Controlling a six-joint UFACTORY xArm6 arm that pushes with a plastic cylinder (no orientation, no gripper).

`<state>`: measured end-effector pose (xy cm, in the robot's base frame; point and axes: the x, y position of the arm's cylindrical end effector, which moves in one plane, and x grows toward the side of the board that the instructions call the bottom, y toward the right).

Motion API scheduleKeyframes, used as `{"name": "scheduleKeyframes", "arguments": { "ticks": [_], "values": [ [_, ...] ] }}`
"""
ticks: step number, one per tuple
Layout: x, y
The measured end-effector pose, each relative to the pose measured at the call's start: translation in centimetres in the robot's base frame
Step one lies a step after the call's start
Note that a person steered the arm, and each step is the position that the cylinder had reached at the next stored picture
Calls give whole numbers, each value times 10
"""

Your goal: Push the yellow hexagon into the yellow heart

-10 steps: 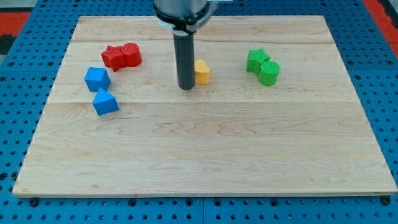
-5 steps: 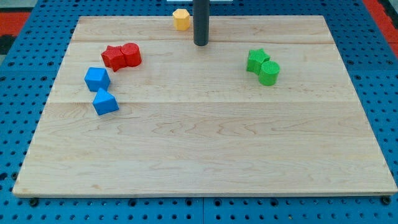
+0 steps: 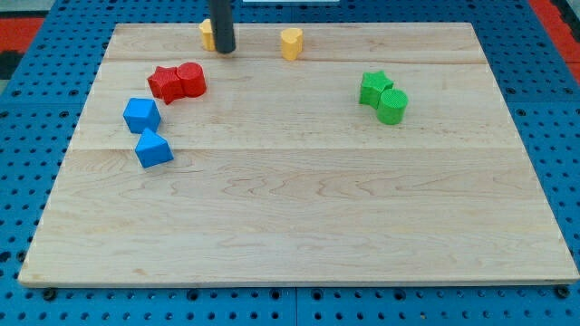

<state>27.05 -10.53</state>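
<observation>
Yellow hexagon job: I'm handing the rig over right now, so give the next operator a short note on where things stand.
My tip sits at the board's top edge, right against the yellow hexagon, on its right side; the rod hides part of it.
The yellow heart stands further to the view's right along the same top edge, clearly apart from the hexagon.
Done: nothing yet; the two do not touch.
Left: get round to the hexagon's left side and push it rightward into the heart.

Yellow heart, red, blue, green blocks.

one raised front view, angled down, whole board.
</observation>
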Motion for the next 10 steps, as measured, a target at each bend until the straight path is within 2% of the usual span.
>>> {"name": "scheduleKeyframes", "arguments": {
  "ticks": [1,2,3,5,6,7,8,9,10],
  "values": [
    [4,-90],
    [-46,-164],
    [-79,-150],
    [-75,66],
    [-68,37],
    [-60,-44],
    [-59,9],
    [-53,30],
    [-27,59]
  ]
}}
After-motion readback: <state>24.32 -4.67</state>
